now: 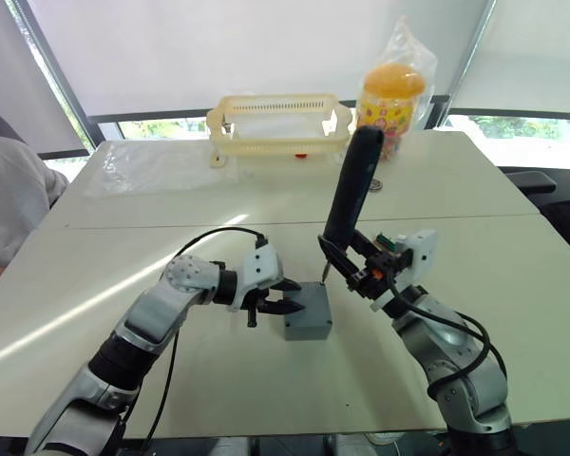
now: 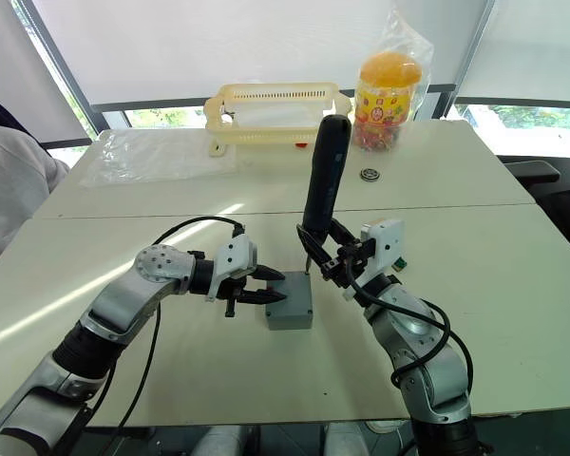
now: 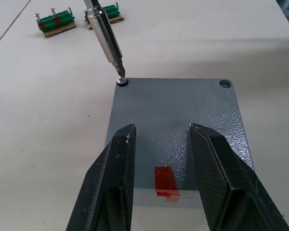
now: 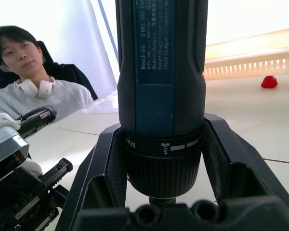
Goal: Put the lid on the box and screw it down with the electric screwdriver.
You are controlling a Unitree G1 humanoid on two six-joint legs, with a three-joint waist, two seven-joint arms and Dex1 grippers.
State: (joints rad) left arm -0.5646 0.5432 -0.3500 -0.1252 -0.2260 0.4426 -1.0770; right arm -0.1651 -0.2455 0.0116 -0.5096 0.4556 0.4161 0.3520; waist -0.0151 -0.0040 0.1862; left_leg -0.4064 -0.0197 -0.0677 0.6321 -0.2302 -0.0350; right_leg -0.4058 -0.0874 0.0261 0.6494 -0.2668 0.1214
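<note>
Here the box (image 1: pixel 307 317) sits just beside the open left hand (image 1: pixel 283 296).

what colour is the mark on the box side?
Red, on the grey box; clearest in the left wrist view.

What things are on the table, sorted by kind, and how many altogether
Grey box with lid: 1
Screwdriver: 1
Green boards: 2
Yellow basket: 1
Snack jar: 1
Clear plastic bag: 1
Total: 7
</note>
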